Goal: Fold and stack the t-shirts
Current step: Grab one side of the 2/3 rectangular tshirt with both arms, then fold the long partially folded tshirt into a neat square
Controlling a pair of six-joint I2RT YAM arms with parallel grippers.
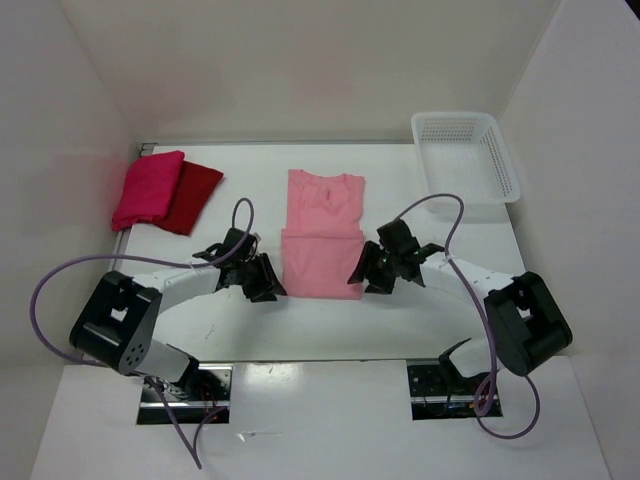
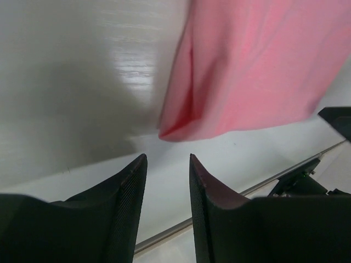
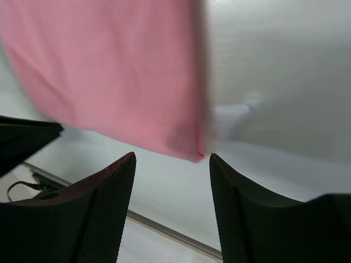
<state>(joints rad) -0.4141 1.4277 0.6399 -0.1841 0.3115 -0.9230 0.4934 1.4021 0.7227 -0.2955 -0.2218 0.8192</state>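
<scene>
Where the salmon shirt (image 1: 322, 235) lies: mid surface (image 1: 240, 325), folded, between both arms.
Left pincer (image 2: 167, 159): narrow gap, empty.
Right pincer (image 3: 173, 156): wider gap, empty.
Magenta shirt (image 1: 148, 188): on red shirt (image 1: 198, 195), far left.

The plain salmon-pink t-shirt (image 1: 322, 240) is at centre, the magenta-pink t-shirt (image 1: 148, 188) and dark red t-shirt (image 1: 197, 195) far left, the white mesh basket (image 1: 466, 155) far right, the desk (image 1: 300, 330) white, the jaws black.
</scene>
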